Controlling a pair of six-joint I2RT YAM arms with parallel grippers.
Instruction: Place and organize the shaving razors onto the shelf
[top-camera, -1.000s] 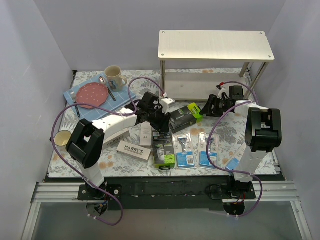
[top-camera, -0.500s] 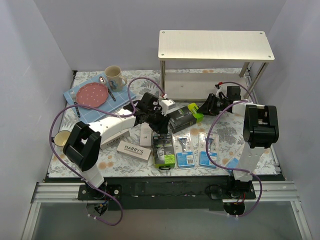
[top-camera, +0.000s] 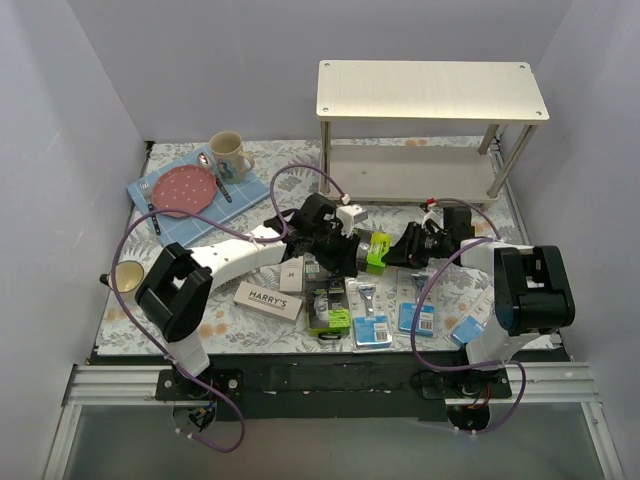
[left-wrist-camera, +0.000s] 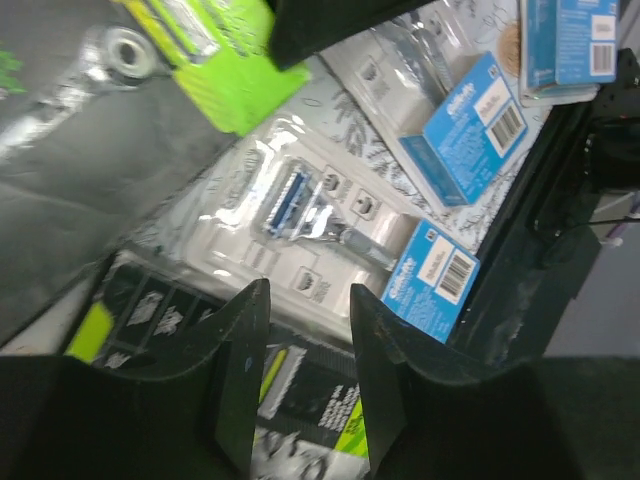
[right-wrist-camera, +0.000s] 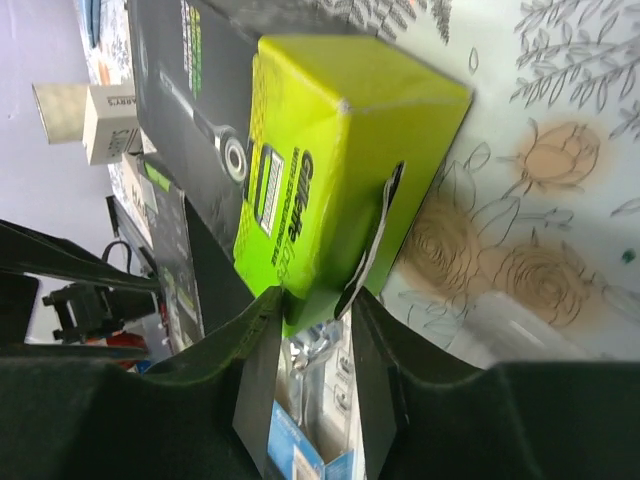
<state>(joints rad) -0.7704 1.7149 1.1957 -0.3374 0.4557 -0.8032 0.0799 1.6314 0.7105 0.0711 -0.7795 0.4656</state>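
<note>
A black-and-lime-green razor box lies mid-table between my two grippers. My right gripper pinches the lower corner of its lime end at the fingertips. My left gripper is open and empty beside the box's black end. A second black-and-lime box shows through the left gripper. That second box, three blue-carded blister packs and two white HARRY'S boxes lie on the table. The shelf stands empty at the back right.
A cream mug and a pink speckled plate sit on a blue cloth at the back left. A small cup stands at the left edge. Purple cables loop over both arms.
Both grippers have moved inward and toward the near edge. The black-and-lime box has shifted nearer and turned. My right gripper has come up to its lime end.
</note>
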